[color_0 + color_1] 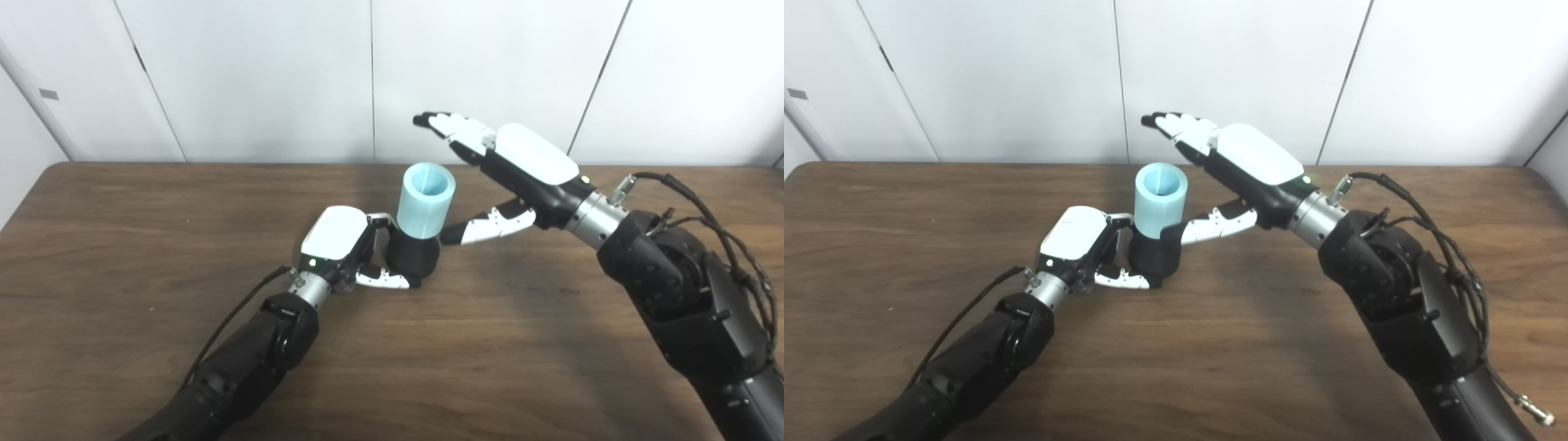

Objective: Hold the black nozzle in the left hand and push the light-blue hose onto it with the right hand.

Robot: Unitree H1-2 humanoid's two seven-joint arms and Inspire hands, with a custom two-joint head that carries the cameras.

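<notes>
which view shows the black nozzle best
Left eye view: the black nozzle stands apart from the right hand thumb. In the right eye view that thumb overlaps the nozzle's upper edge.

Worktop (122,245): dark brown wood grain, rounded far corners. Wall panels (257,73): plain white, split by thin vertical seams, directly behind. Small grey tag (48,94) at far left. Light even, soft shadows.

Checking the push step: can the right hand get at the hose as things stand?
Probably yes. The right hand is open beside the hose, fingers above its top, thumb near its base, with nothing between them. The left hand grips only the nozzle below, leaving the hose's wall free.
</notes>
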